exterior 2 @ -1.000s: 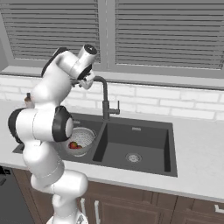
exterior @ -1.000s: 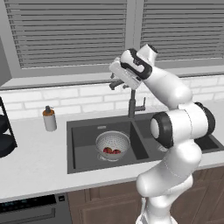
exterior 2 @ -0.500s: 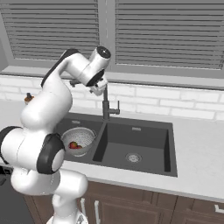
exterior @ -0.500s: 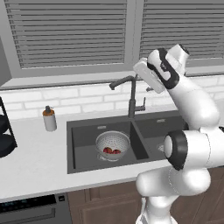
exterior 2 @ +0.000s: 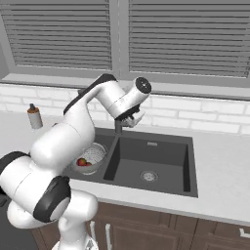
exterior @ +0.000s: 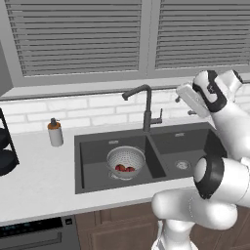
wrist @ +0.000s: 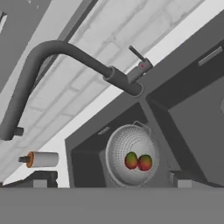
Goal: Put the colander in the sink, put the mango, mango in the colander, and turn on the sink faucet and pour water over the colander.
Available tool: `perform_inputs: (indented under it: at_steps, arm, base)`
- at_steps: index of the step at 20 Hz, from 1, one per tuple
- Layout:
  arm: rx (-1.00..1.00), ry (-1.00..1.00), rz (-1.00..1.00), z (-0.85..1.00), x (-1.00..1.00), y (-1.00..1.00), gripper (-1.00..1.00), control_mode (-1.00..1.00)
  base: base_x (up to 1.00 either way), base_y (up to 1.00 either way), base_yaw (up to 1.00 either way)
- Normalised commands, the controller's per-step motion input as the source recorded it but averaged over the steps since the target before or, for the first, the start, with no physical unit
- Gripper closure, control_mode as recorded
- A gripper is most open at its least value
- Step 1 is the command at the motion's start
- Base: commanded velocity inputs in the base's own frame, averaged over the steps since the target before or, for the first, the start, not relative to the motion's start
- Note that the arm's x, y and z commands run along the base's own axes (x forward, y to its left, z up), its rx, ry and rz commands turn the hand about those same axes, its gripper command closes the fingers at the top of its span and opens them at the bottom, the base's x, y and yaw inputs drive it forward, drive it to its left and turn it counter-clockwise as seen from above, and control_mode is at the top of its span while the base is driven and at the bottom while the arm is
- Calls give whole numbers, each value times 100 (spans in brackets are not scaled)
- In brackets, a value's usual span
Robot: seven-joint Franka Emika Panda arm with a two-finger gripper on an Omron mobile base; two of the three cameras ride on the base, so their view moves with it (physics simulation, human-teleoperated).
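Kitchen wall of white brick under two shuttered grey windows; a pale table [exterior: 34, 176] runs along it and carries a dark double-basin sink [exterior: 93, 146].

Left base view: the colander [exterior: 126, 161] sits upright in the left basin, near the divider, with the two mangos [exterior: 124, 168] lying inside it, side by side. The sink faucet [exterior: 145, 105] stands at the far rim over the divider, its hooked spout turned left above the left basin. A soap dispenser [exterior: 55, 133] stands on the table left of the sink, well apart from it. A dark rack [exterior: 6, 151] shows at the left edge. The arm is raised at the right, its hand level with the faucet's upper part and apart from it; the claw's spread cannot be made out here.

Right base view: the colander [exterior 2: 91, 157] and mangos [exterior 2: 84, 162] show partly behind the arm. The hand is up in front of the faucet neck, well apart from it, hiding most of it. The right basin [exterior 2: 151, 168] holds only its drain.

Hand view: the claw [wrist: 109, 181] stands wide, holding nothing. Faucet [wrist: 57, 65], lever and colander [wrist: 131, 155] with both mangos [wrist: 138, 161] lie ahead.
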Motion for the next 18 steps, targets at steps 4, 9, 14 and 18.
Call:
perform_inputs:
  at_steps: [4,9,14,18]
  arm:
    - [0,-11,2,-74,0,-41,-100,-100]
    - [0,-5,7,-66,25,-4,-100,-100]
    - [0,-3,7,-51,47,8,-100,-100]
    - [0,-1,4,-34,62,0,-100,-100]
  base:
    - [0,0,0]
    - [0,0,0]
    - [0,0,0]
    - [0,0,0]
